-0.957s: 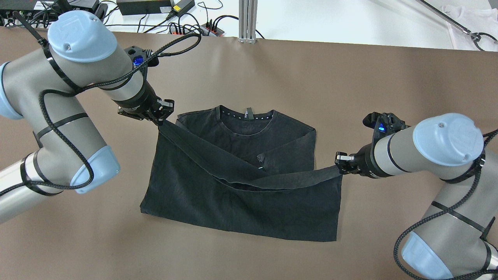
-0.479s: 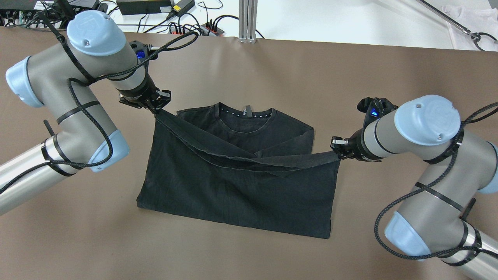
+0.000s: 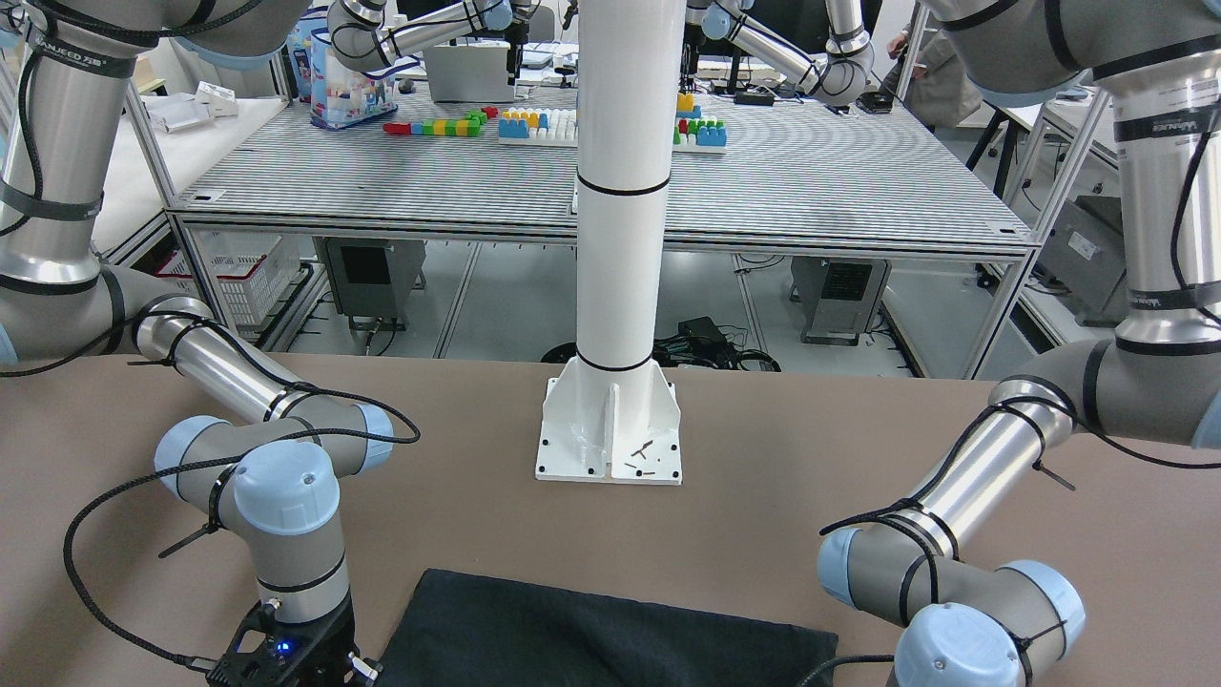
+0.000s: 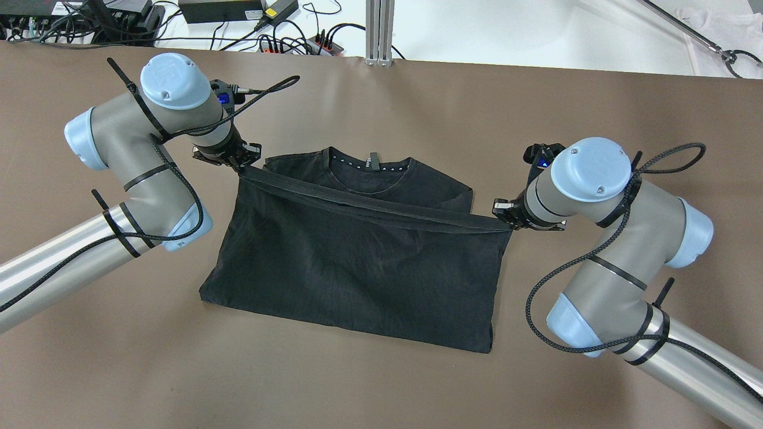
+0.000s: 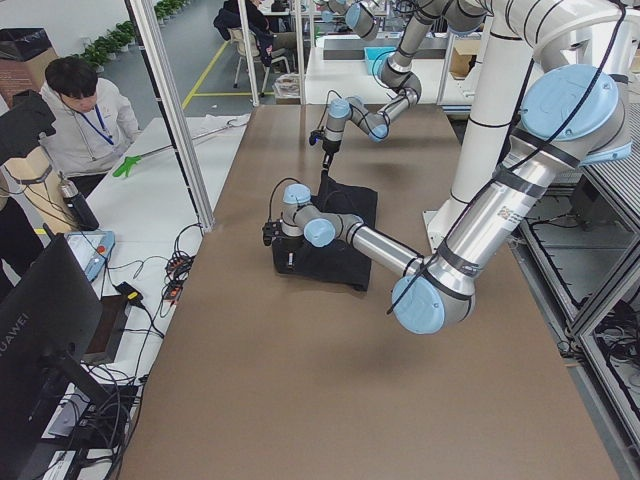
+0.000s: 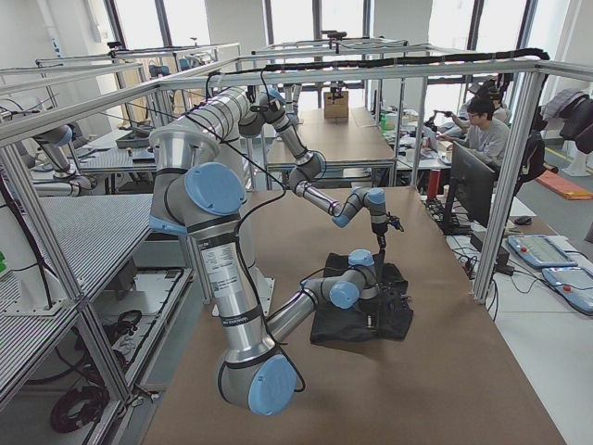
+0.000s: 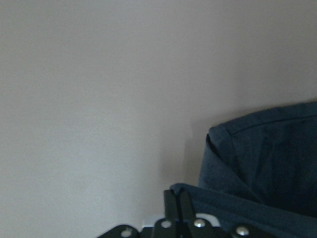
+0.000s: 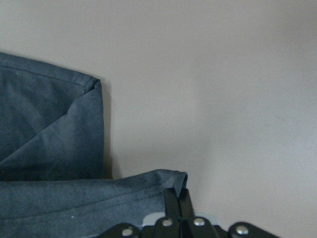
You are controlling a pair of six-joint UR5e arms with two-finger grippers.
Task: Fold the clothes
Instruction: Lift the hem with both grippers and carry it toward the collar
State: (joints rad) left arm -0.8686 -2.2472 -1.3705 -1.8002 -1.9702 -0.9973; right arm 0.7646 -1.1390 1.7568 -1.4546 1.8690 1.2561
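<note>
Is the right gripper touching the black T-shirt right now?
Touching. The right wrist view shows the right gripper closed on a hem corner of the black T-shirt.

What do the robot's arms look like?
The left arm and right arm are round grey and silver tubes with light blue joint caps. Black braided cables are strapped along them. The left gripper and right gripper are small and black, with blue lights behind.

Even, bright indoor light; soft shadows; both wrist views dim and blurry.
</note>
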